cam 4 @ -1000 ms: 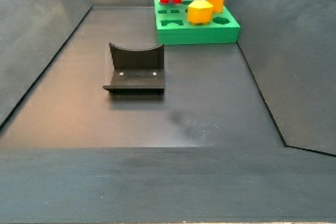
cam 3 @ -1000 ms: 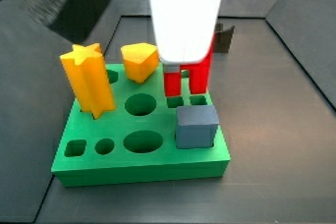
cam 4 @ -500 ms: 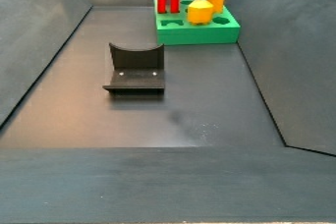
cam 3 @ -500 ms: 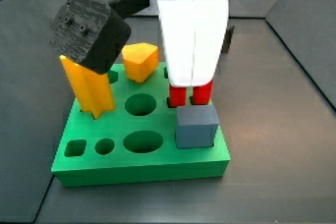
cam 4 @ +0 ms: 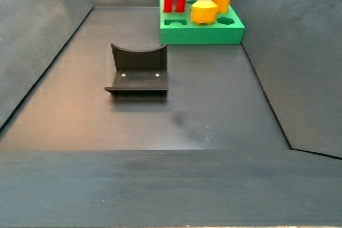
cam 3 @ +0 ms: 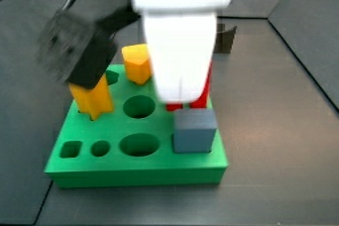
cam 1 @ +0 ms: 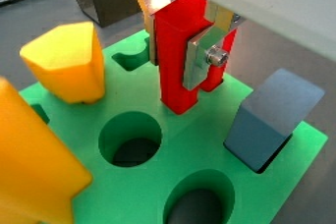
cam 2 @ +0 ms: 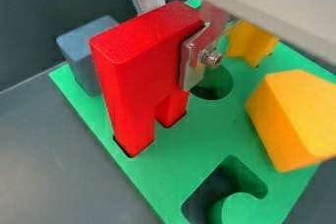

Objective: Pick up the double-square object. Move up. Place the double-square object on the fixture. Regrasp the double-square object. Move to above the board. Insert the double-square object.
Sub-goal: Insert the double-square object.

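A smooth, plastic-looking finish is seen on the red block and green board; brushed silver metal on the hand, over the board; the floor is matt dark.

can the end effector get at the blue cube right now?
No: the end effector is shut on the red block, which stands in the board right beside the blue cube. It would have to let go first.

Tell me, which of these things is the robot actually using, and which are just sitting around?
In use: gripper, jaws clamped on the red double-square object, over the green board.
Sitting around: blue cube, yellow star prism, yellow block, the fixture.
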Tool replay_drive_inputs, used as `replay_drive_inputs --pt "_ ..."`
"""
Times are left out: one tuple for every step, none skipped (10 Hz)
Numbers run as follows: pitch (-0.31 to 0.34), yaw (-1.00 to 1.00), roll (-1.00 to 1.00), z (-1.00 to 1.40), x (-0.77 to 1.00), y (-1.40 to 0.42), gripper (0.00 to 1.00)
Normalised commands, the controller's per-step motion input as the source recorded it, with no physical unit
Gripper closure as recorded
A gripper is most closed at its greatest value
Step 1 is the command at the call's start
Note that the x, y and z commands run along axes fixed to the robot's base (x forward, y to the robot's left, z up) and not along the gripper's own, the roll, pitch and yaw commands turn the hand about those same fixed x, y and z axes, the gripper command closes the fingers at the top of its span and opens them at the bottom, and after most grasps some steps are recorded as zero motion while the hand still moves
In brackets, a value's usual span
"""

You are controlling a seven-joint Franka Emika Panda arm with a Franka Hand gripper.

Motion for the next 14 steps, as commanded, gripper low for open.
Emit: replay_drive_inputs --pt "-0.006 0.00 0.00 0.00 -0.02 0.00 1.00" --pt "0.000 0.00 0.11 -0.33 0.00 -0.02 1.00" --pt "0.000 0.01 0.17 -0.71 0.03 -0.02 1.00" --pt "0.000 0.01 0.19 -0.87 0.03 -0.01 1.00" --pt "0.000 0.06 0.21 -0.90 0.04 0.00 1.00" --pt "0.000 0.07 0.23 -0.87 0.04 0.00 1.00" --pt "0.000 0.07 0.23 -0.87 0.07 0.00 1.00" --pt "0.000 0.04 0.24 -0.83 0.14 0.00 1.00" --pt "0.000 0.04 0.25 -0.82 0.19 -0.01 1.00" --pt "0.000 0.03 0.25 -0.81 0.17 -0.03 1.00" --pt "-0.004 0.00 0.12 -0.51 0.07 -0.05 1.00" --pt "-0.020 0.00 0.00 0.00 -0.01 0.00 1.00" --pt "0.000 0.00 0.00 0.00 0.00 -0.05 1.00" --pt "0.369 0.16 0.05 -0.13 0.67 0.15 1.00"
